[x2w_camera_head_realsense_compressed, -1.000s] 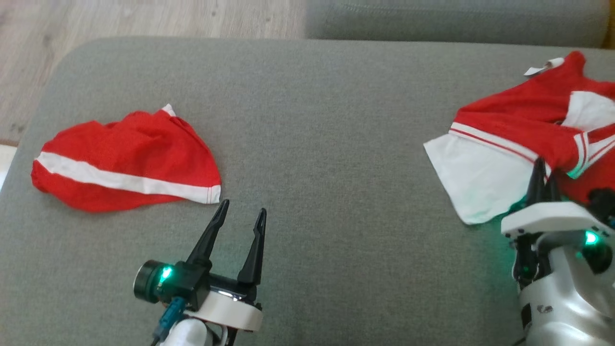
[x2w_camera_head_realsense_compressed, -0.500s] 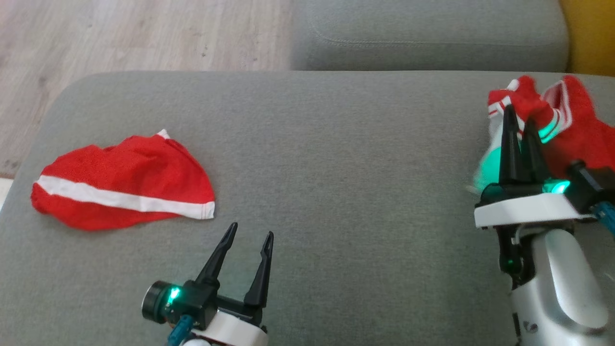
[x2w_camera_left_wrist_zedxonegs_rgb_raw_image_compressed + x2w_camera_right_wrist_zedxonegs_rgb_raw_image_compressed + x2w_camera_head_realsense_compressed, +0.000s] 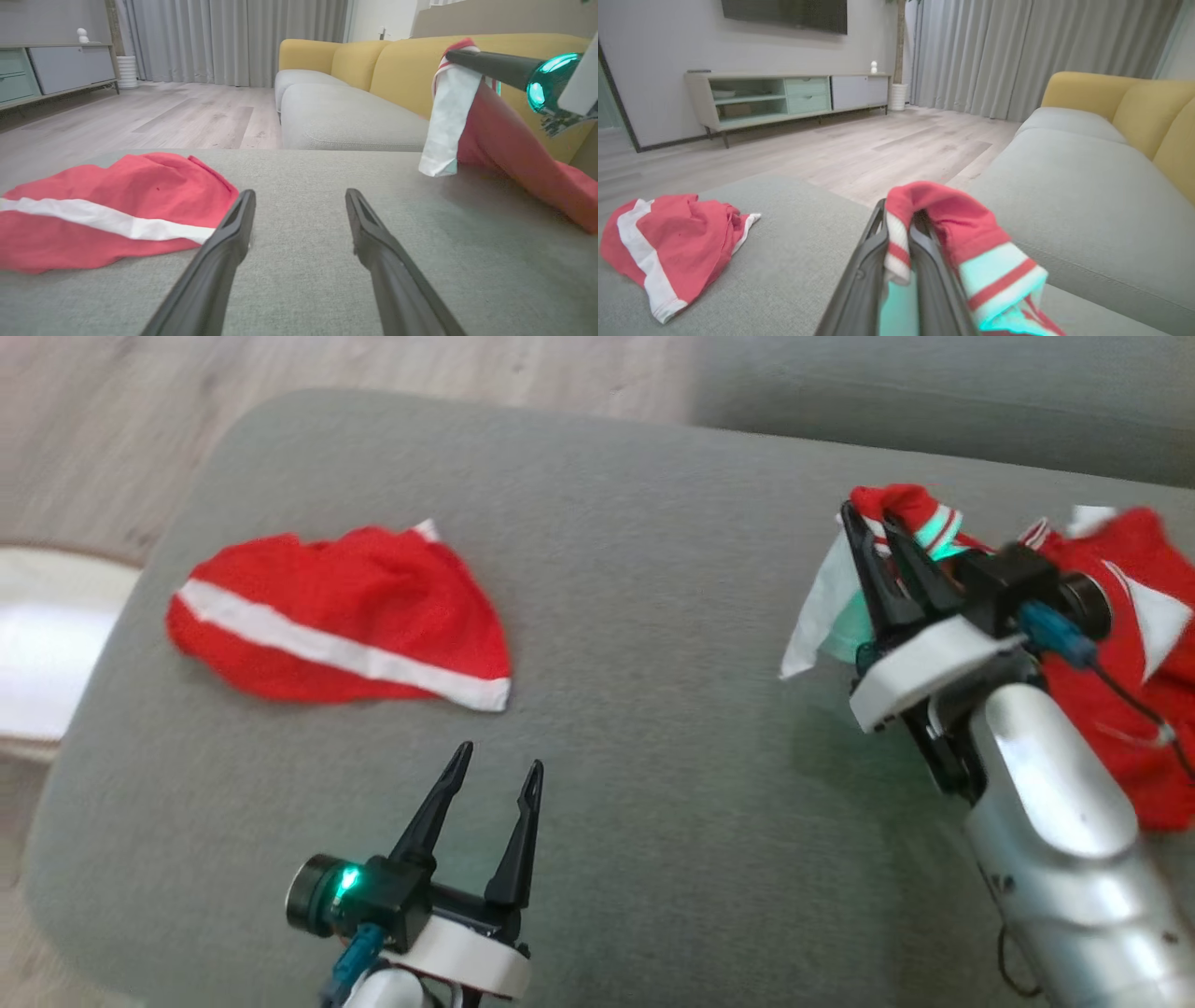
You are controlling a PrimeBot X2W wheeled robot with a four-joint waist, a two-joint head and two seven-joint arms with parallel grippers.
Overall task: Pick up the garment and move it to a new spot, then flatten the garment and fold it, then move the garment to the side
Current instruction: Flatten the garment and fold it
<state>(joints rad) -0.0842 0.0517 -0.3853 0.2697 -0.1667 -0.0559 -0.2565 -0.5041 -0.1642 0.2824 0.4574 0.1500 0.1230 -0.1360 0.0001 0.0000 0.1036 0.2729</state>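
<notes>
Finds right claw (image 3: 865,515) clenched on edge of red-and-white fabric jersey (image 3: 1120,737) at far right of grey sofa cushion (image 3: 653,616); bulk trails right and nearer. Finds left claw (image 3: 499,756) released, well apart leftward.

Garment (image 3: 1139,756) is soft matt cloth; the cushion (image 3: 653,784), coarse woven fabric.

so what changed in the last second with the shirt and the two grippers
The right gripper, shut on the red and white shirt throughout, has raised its pinched edge off the grey cushion; a white sleeve now hangs free while the rest trails behind. The head camera shifted too. The left gripper stayed open and idle; the red shorts lie where they were.
</notes>
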